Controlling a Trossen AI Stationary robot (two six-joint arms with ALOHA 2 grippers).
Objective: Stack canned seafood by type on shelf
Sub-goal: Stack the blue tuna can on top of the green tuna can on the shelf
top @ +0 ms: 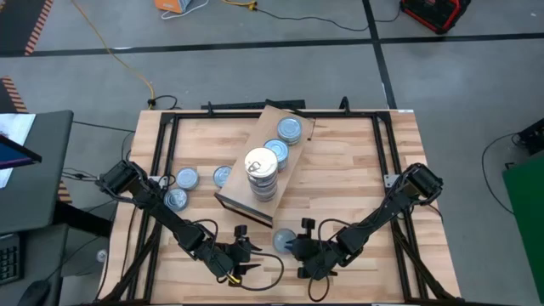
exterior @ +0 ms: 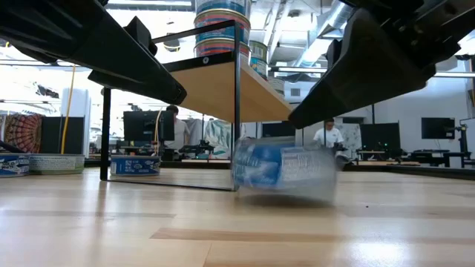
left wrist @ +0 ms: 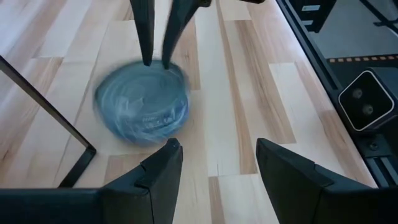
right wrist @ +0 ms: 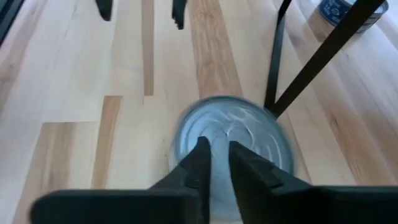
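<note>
A blue-grey tin [top: 283, 240] sits on the table beside the near corner of the shelf [top: 242, 204], a light-wood board on thin dark legs. It also shows in the low view as tin [exterior: 286, 172]. My right gripper [right wrist: 216, 149] is over this tin with its fingers almost together. My left gripper [left wrist: 217, 149] is open and stands a little to the tin's left, touching nothing. The shelf carries a stack of tins [top: 261, 174] with a pale lid on top, and two blue-grey tins [top: 289, 129]. Three more tins [top: 187, 178] lie on the table left of the shelf. My right gripper holds its nearly shut fingertips [left wrist: 149, 56] above the tin's top face [right wrist: 249, 134], toward the side nearest that arm. The fingers slant down from the table's right and near side. The tin stands on the table, and nothing is pinched between the fingers.
The shelf's black leg [right wrist: 277, 56] stands just behind the tin. Dark frame rails [top: 161, 161] run along the table's left and right sides. Bare wood lies between the two grippers and toward the table's near edge. People and desks show in the room beyond.
</note>
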